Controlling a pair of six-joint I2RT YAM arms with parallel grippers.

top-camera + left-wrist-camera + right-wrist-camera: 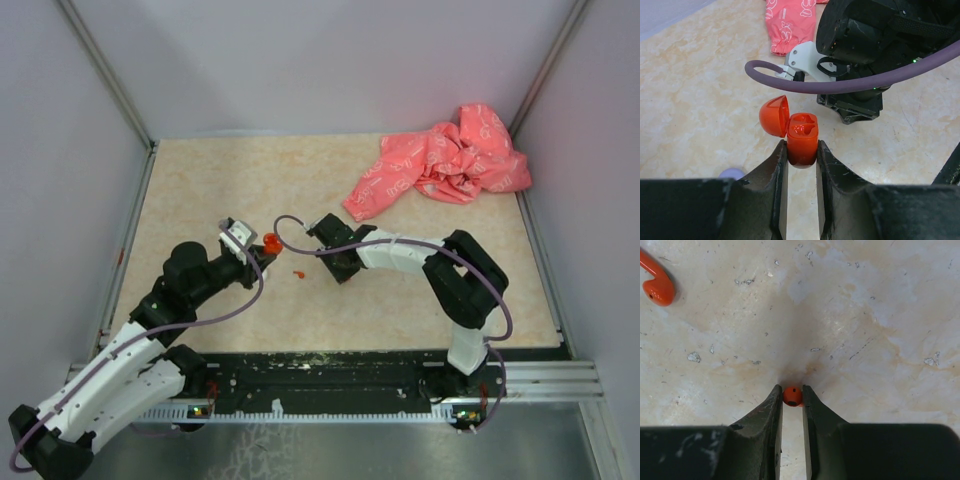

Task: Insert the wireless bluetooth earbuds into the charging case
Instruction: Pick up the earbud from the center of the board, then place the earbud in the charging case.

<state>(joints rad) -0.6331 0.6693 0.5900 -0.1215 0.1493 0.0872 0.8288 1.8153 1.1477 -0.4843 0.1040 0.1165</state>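
Clamping the charging case (802,142) by its lower body, the left gripper (801,146) has its jaws closed down to the width of the case, one finger on each side wall. The case is orange-red and is held left of the tabletop (200,180) centre, about midway between the far and near edges. Its lid (774,116) is swung open to the left on its hinge. Both moulded wells in the case body face up, and no earbud is seen in either. The case base is held well clear of the surface.

The right gripper (791,393) points down near the centre of the tabletop, just right of the case. Its jaws are nearly closed and pinch the gripped earbud (792,396), a small orange-red piece, between the fingertips at surface level. Contact with the surface cannot be confirmed.

The loose earbud (657,285), also orange-red, lies flat on the tabletop between the two grippers, on the near-edge side of the case and apart from both.

A purple cable (840,86) arches over the right arm. A pink cloth (440,165) lies crumpled in the far right corner.
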